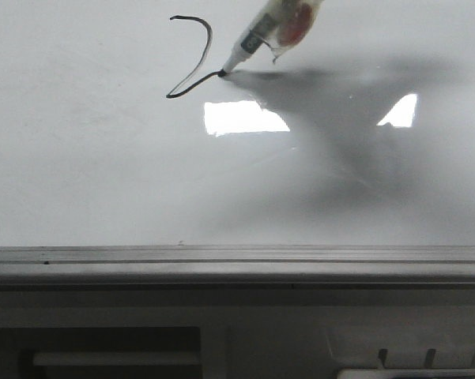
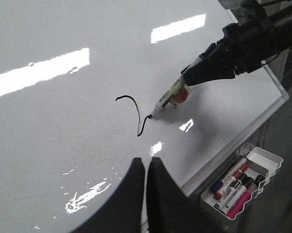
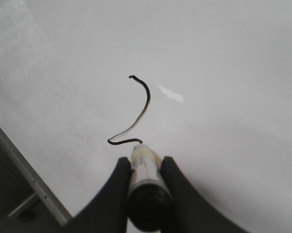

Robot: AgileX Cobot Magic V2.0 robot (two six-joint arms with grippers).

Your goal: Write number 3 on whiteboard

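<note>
Left hand (image 2: 146, 167) hovers over the whiteboard (image 1: 103, 174) with its fingers pressed together, holding nothing. Partly drawn number 3 (image 1: 194, 59) lies toward the far side of the whiteboard: curved top and middle zigzag are done, lower curve is missing. Right hand (image 3: 145, 165) grips the marker (image 1: 249, 43), tip touching the line's end. For the lower curve, keep pressure light and steady, and sweep round smoothly without lifting.
</note>
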